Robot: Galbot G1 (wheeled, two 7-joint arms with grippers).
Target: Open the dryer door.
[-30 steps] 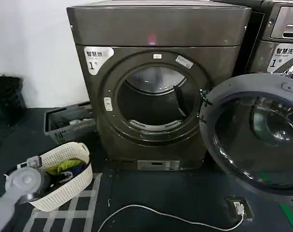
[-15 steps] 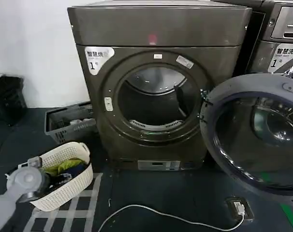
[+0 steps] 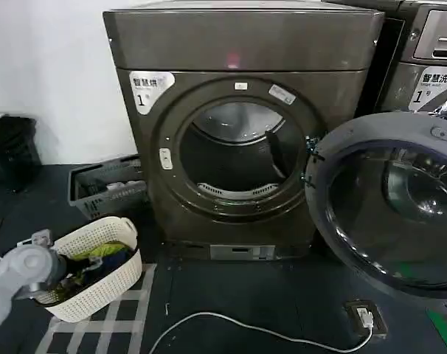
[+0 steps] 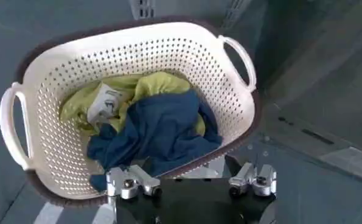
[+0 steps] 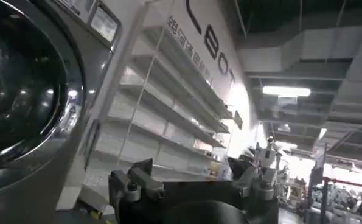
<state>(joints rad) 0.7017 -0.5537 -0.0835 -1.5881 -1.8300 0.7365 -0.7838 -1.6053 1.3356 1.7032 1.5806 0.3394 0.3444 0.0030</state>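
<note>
Head view: left arm low at the near-left corner of the floor, its grey wrist end over the white laundry basket (image 3: 98, 269). Since a second ago it has drawn back toward the left edge and sits a little higher over the basket rim. Left wrist view: left gripper (image 4: 191, 182) hangs just above the basket's near rim, fingers spread wide, holding nothing. One basket, with yellow-green cloth (image 4: 126, 97) and blue cloth (image 4: 159, 131) bunched inside, a white tag on the yellow-green piece.

Behind the basket, one dark grey crate (image 3: 105, 188) on the floor against the wall.

Centre: the dryer (image 3: 242, 51), one dark bronze-grey box, small red light on the top panel, white "1" sticker at the upper left of its front. Drum mouth fully exposed. One white cable (image 3: 231, 321) snakes over the floor in front.

Right: the dryer door (image 3: 389, 210) swung wide open on its right-hand hinge, grey inner face and bulging window turned toward the camera, hanging over the floor's near-right area. It has stayed put across the last second. One lighter grey machine (image 3: 430, 66) behind it at the far right.

Right wrist view: right gripper (image 5: 196, 182) released, fingers apart, beside a chrome-ringed round door (image 5: 22, 91) of a grey machine; shelving (image 5: 168, 115) beyond.
</note>
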